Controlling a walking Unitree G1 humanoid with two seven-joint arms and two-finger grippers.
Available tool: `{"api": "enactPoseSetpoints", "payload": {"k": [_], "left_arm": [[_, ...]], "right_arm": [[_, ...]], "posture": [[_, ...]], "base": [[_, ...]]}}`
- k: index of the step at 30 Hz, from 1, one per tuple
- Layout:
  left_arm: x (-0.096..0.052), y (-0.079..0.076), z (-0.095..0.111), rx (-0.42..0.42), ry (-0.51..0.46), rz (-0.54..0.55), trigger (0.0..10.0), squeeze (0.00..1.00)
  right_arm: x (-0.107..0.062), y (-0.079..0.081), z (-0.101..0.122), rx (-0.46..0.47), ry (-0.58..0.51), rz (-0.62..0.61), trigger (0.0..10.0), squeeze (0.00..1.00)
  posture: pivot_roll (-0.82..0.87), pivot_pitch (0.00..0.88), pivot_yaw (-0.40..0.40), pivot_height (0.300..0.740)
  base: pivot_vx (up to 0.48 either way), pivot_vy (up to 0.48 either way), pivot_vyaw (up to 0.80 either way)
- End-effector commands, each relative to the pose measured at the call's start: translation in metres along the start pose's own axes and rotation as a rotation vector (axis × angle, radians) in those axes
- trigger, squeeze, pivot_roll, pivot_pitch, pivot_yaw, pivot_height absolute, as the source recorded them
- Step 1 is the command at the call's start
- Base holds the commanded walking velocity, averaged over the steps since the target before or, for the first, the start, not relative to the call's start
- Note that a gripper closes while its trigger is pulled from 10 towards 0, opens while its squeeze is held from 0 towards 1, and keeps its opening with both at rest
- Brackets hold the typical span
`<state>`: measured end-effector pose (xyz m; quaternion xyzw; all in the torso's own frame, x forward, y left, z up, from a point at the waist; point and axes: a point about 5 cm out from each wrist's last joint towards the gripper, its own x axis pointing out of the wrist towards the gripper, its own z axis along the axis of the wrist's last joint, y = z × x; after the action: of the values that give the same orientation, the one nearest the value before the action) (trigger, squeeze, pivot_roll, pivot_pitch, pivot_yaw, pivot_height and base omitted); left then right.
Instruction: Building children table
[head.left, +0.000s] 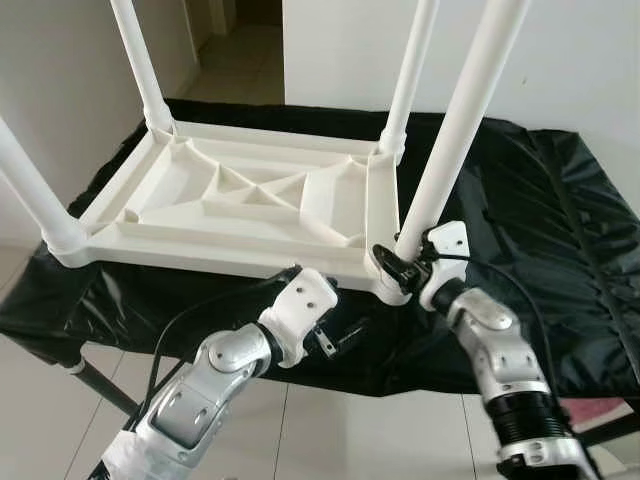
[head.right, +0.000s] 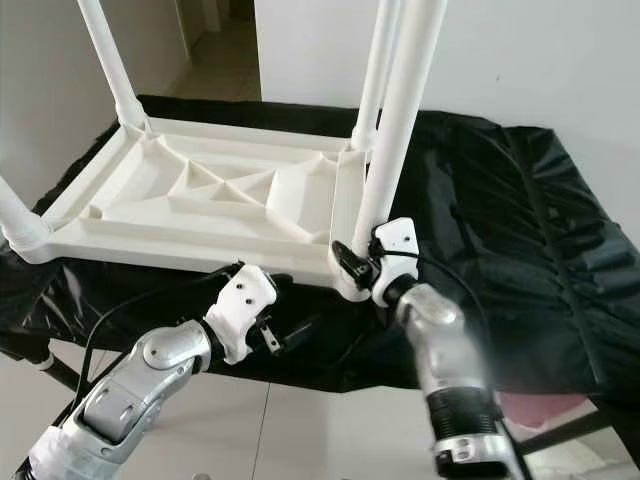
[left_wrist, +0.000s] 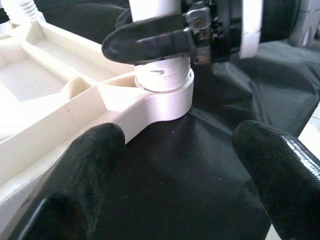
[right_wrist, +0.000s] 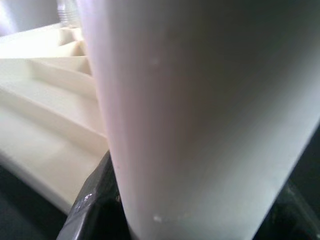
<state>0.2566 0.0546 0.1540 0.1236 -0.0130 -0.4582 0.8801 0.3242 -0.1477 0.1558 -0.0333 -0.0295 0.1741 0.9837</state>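
Note:
A white plastic children's table (head.left: 240, 195) lies upside down on a black cloth (head.left: 540, 220), its legs pointing up. My right gripper (head.left: 395, 262) is shut on the near right leg (head.left: 460, 130) just above its corner socket (left_wrist: 167, 95); that leg (right_wrist: 200, 115) sits very close in the right wrist view. My left gripper (head.left: 340, 335) hangs open just below and in front of the table's near edge, left of that corner. Its fingers (left_wrist: 90, 165) hold nothing and point at the socket.
Three more legs stand in the other corners: far left (head.left: 140, 60), far right (head.left: 410, 70), near left (head.left: 30, 195). The cloth-covered stand ends close to my arms, with tiled floor (head.left: 50, 390) below. A white wall (head.left: 560, 60) rises behind, a doorway (head.left: 240, 50) at back left.

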Motion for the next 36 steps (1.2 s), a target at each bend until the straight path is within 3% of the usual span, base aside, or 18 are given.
{"api": "enactPoseSetpoints", "payload": {"k": [1,4,6,9,19,20,22,28,34,35,36], "left_arm": [[0.0,-0.005,-0.005,-0.002,0.016,-0.059,10.0,0.0],[0.0,-0.005,-0.005,-0.002,0.017,-0.056,10.0,0.0],[0.0,-0.005,-0.005,-0.003,0.017,-0.055,10.0,0.0],[-0.001,-0.005,-0.004,-0.001,0.015,-0.049,10.0,0.0],[-0.003,-0.006,-0.005,-0.011,0.02,-0.039,10.0,0.0],[-0.003,-0.006,-0.005,-0.013,0.019,-0.04,10.0,0.0],[-0.002,-0.006,-0.004,-0.014,0.017,-0.041,10.0,0.0],[-0.001,-0.004,-0.004,-0.017,0.015,-0.029,10.0,0.0],[-0.003,-0.003,-0.005,-0.015,0.018,-0.025,10.0,0.0],[-0.003,-0.004,-0.005,-0.013,0.021,-0.031,10.0,0.0],[-0.002,-0.004,-0.005,-0.008,0.021,-0.032,10.0,0.0]], "right_arm": [[-0.003,-0.003,-0.009,0.041,0.055,-0.085,10.0,0.0],[-0.009,0.003,-0.016,0.093,0.085,-0.25,10.0,0.0],[-0.01,0.005,-0.017,0.098,0.088,-0.292,10.0,0.0],[-0.016,0.008,-0.018,0.099,0.075,-0.463,10.0,0.0],[-0.015,0.021,-0.001,0.177,0.03,-0.54,10.0,0.0],[-0.015,0.022,0.002,0.174,0.011,-0.515,10.0,0.99],[-0.014,0.023,0.005,0.169,-0.006,-0.469,10.0,1.0],[-0.013,0.011,0.007,0.183,-0.005,-0.363,10.0,1.0],[-0.011,-0.005,0.015,0.085,-0.016,-0.205,10.0,1.0],[-0.01,-0.007,0.017,0.048,-0.004,-0.136,10.0,0.43],[-0.009,-0.01,0.018,0.022,0.0,-0.093,10.0,0.0]], "posture": [[-0.03,0.066,0.005,0.74],[-0.02,0.071,-0.001,0.74],[-0.02,0.071,-0.001,0.74],[-0.02,0.07,-0.002,0.74],[-0.01,0.091,-0.002,0.74],[-0.02,0.092,-0.002,0.74],[-0.02,0.095,-0.002,0.74],[-0.02,0.098,-0.006,0.74],[-0.02,0.097,-0.009,0.74],[-0.02,0.095,-0.008,0.74],[-0.02,0.094,-0.008,0.74]], "base": [[0.0,0.0,0.0],[0.0,0.0,0.0],[0.0,0.0,0.0],[0.0,0.0,0.0],[0.0,0.0,0.0],[0.0,0.0,0.0],[0.0,0.0,0.0],[0.0,0.0,0.0],[0.0,0.0,0.0],[0.0,0.0,0.0],[0.0,0.0,0.0]]}}
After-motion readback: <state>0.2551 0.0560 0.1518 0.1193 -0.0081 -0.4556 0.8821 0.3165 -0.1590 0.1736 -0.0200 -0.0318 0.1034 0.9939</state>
